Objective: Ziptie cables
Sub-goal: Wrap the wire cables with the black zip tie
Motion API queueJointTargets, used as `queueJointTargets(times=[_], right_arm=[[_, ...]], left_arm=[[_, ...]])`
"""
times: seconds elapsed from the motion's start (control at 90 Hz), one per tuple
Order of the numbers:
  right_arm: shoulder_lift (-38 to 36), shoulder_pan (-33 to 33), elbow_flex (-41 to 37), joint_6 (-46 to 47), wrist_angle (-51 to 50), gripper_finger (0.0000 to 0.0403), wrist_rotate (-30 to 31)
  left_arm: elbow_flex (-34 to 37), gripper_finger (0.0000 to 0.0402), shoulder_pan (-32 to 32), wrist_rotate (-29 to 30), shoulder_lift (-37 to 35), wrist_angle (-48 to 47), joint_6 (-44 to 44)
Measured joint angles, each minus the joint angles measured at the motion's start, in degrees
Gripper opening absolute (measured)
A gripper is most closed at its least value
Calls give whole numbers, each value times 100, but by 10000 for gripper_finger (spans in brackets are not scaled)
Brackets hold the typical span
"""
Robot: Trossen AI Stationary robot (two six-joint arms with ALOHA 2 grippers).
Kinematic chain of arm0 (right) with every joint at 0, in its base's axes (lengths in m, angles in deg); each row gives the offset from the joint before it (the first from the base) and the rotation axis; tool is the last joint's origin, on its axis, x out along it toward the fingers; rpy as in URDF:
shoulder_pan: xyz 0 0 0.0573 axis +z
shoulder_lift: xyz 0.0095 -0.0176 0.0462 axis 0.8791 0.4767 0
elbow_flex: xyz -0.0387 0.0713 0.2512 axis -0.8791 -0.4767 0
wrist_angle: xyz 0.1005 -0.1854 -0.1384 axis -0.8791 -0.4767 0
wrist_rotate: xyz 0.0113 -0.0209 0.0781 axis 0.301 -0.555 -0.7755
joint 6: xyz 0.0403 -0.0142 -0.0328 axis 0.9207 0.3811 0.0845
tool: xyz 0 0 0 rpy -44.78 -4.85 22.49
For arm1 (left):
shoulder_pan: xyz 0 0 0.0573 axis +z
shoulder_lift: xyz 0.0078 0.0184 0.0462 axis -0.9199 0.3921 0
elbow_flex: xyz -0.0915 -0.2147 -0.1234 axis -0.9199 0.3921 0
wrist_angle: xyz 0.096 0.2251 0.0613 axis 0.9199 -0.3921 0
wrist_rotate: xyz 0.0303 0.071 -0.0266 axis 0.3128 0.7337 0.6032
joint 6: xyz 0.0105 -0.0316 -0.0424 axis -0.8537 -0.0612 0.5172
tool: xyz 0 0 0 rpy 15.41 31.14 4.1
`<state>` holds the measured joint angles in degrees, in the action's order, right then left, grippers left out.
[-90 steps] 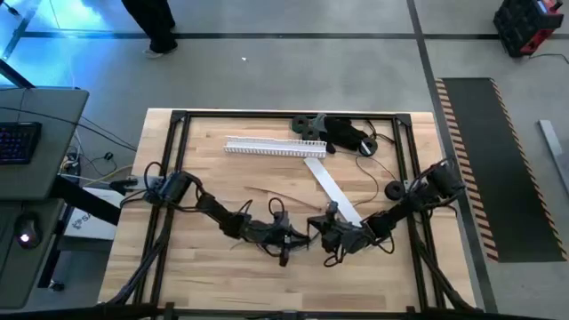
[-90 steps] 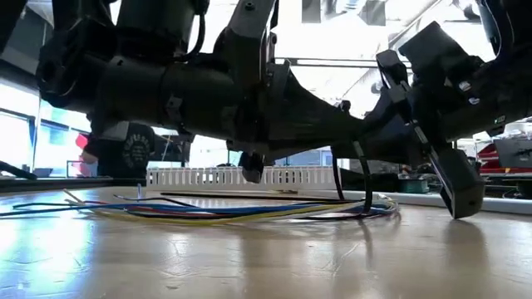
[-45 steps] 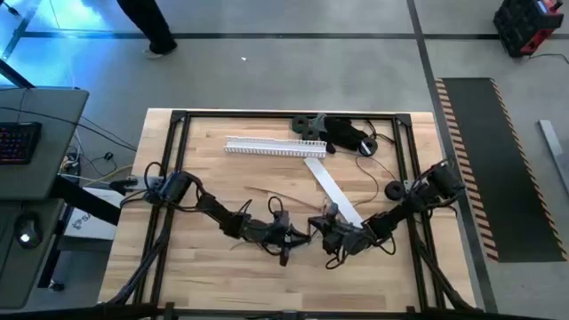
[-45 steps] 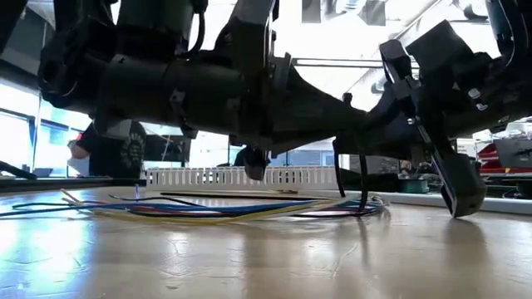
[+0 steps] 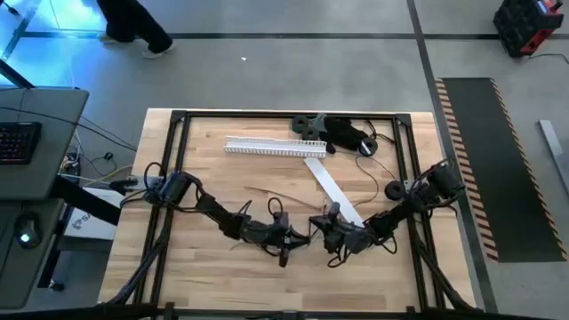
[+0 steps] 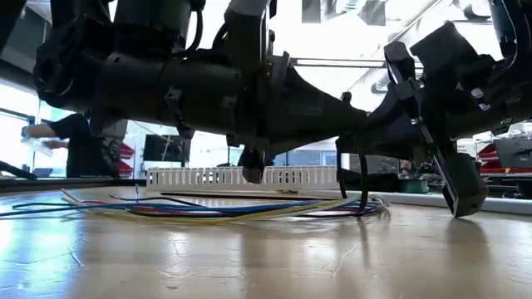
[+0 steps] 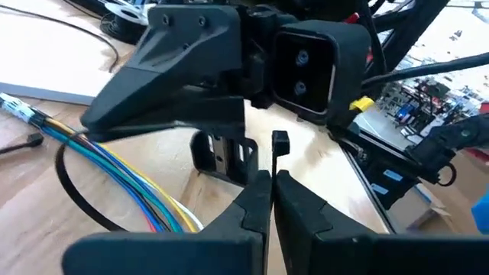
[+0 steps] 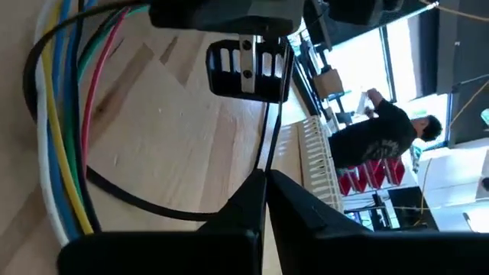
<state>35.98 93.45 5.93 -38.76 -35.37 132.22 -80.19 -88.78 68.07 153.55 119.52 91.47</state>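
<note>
both arms are nose to nose mid-table, low over the wood. left gripper [image 5: 286,238] and right gripper [image 5: 327,233] nearly touch in the high view.

the cables [image 6: 208,208] lie flat on the table [image 5: 213,284] as a coloured bunch: yellow, blue, green, red, white. they run under the two grippers and fan out away from them. a black zip tie [image 7: 84,195] is looped around the bunch. the loop is wide and slack, nowhere near cinched.

left fingers [image 7: 252,206] are pressed together on the tie's head end, which rises between the tips in the left wrist view. right fingers [image 8: 252,200] are likewise closed on a thin black strand of the tie [image 8: 269,134] running up toward the other gripper. the tail isn't threaded through the head yet.

judgement: this is the threading step, the tail not yet through the head. to do it well:
- feed the tail straight along its own line, no twist
- the other gripper holds its end still as the anchor
- keep the loop square to the bunch so no wire slips out
- feed slow; a thin tail can slide out of a pinch

white slotted wire duct [image 5: 271,148] and a flat white strip [image 5: 331,187] sit further back, clear of the work. a person [image 8: 382,137] is in the room beyond the table.
</note>
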Motion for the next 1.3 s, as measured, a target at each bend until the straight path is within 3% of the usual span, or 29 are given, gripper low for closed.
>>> queueJointTargets(times=[0.144, 1.3], right_arm=[[3, -3, 0, -433, 48, 0, -61], [11, 143, 94, -734, 460, 0, -302]], left_arm=[[0, 0, 2, 3, -2, -1, -44], [2, 0, -7, 7, 0, -4, 0]])
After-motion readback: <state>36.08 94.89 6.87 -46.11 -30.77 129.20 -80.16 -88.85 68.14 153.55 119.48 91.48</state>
